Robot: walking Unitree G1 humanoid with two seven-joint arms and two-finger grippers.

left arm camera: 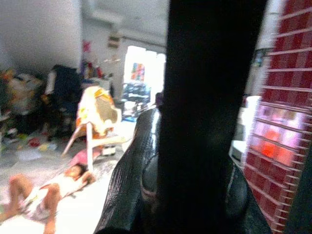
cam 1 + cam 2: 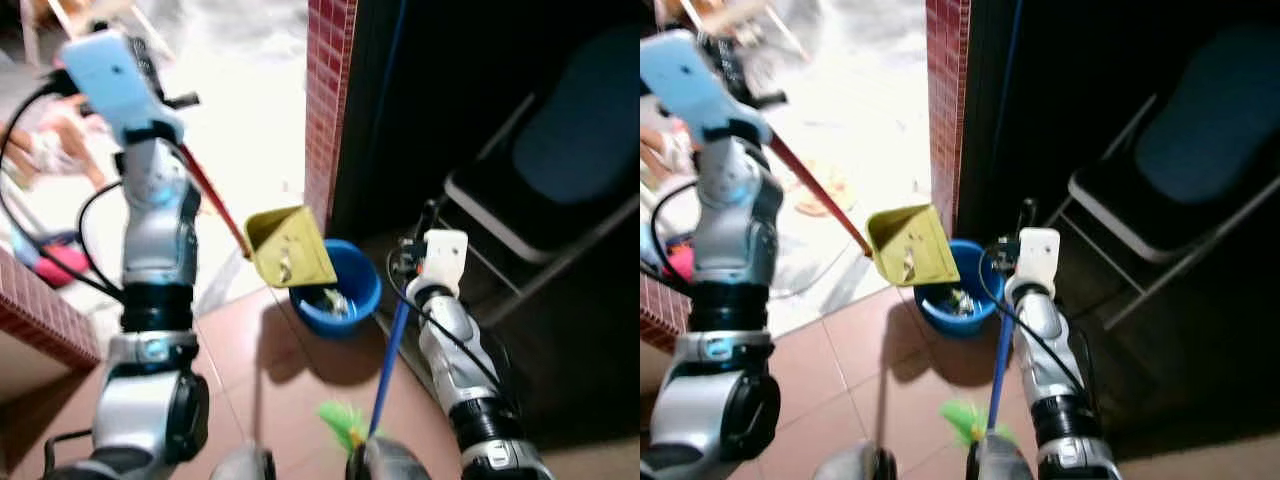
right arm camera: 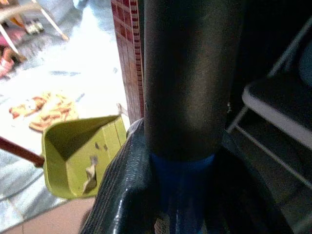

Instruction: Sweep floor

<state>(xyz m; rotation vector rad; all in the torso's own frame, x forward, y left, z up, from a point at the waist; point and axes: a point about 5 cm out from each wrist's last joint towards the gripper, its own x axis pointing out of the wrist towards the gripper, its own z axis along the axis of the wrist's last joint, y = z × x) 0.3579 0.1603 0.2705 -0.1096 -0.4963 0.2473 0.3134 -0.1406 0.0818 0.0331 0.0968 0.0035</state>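
The left gripper [image 1: 195,195] is closed on the red handle [image 2: 215,200] of a yellow-green dustpan [image 2: 290,247], which is tipped above a blue bucket [image 2: 340,290]; bits of debris cling inside the pan. The right gripper [image 3: 180,195] is clamped around the blue shaft of a broom [image 2: 390,360], its green bristles [image 2: 345,425] low over the tiled floor [image 2: 280,400]. Emptying appears to be the step in hand; a steeper tilt is judged necessary next. A folding chair [image 2: 560,190] stands nearby, and a person [image 1: 44,195] lies beyond.
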